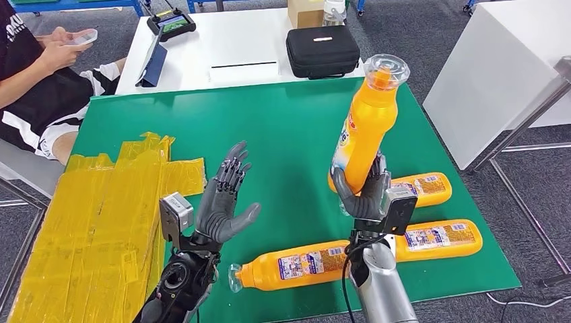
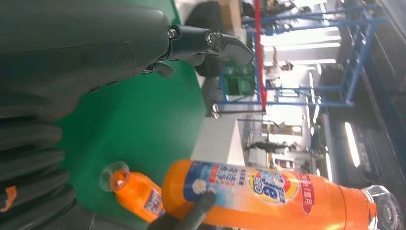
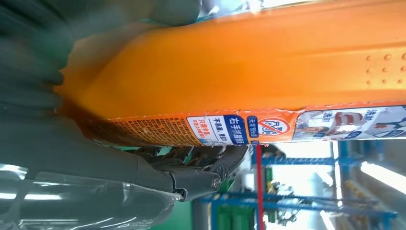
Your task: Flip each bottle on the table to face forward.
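Currently mid-flip: right hand (image 1: 367,192) grips orange detergent bottle (image 1: 367,121) aloft, cap up; left hand (image 1: 225,198) spread, holding nothing. Next: rotate label forward, lay down.

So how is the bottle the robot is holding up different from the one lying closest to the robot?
The held bottle is up in the air, gripped near its base by the right hand, while the nearest bottle lies flat on the green table, untouched. The held bottle stands nearly upright, cap on top; the nearest bottle points its cap sideways toward the robot's left. Both are orange with clear caps and similar labels.
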